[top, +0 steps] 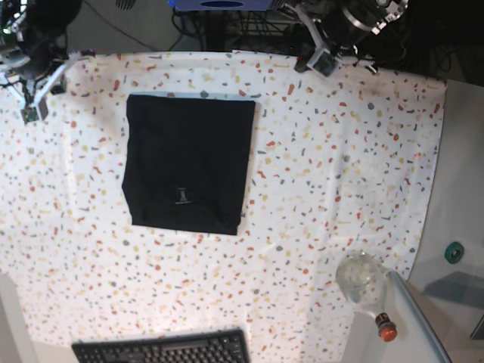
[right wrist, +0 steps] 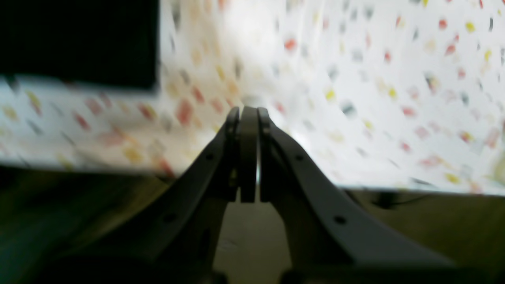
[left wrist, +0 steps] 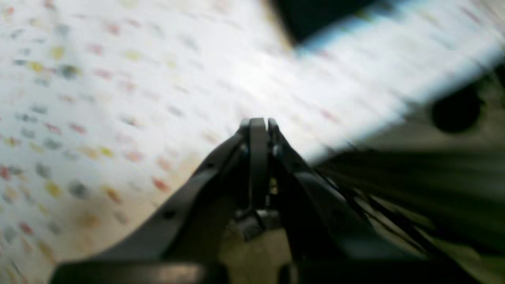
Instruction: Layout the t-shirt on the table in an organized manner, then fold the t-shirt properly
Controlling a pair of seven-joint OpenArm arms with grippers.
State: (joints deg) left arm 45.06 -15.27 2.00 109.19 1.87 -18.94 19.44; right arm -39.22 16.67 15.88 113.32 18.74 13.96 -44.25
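Base view: t-shirt [top: 189, 162] folded into a neat dark rectangle, flat on table [top: 340, 189], upper-left of centre, roughly 10 o'clock. Small pale label visible near its lower edge. Keyboard [top: 162, 349] at table's 6 o'clock edge, well apart from t-shirt. Clear bottle [top: 364, 286] with red cap near 4 o'clock corner.

Left gripper [left wrist: 258, 123] pinched fully closed, nothing between jaws, above speckled cloth at table's 1 o'clock edge. Right gripper [right wrist: 248, 112] likewise closed and empty, near 11 o'clock corner; dark t-shirt edge at upper left of its wrist view. Both wrist views blurred.
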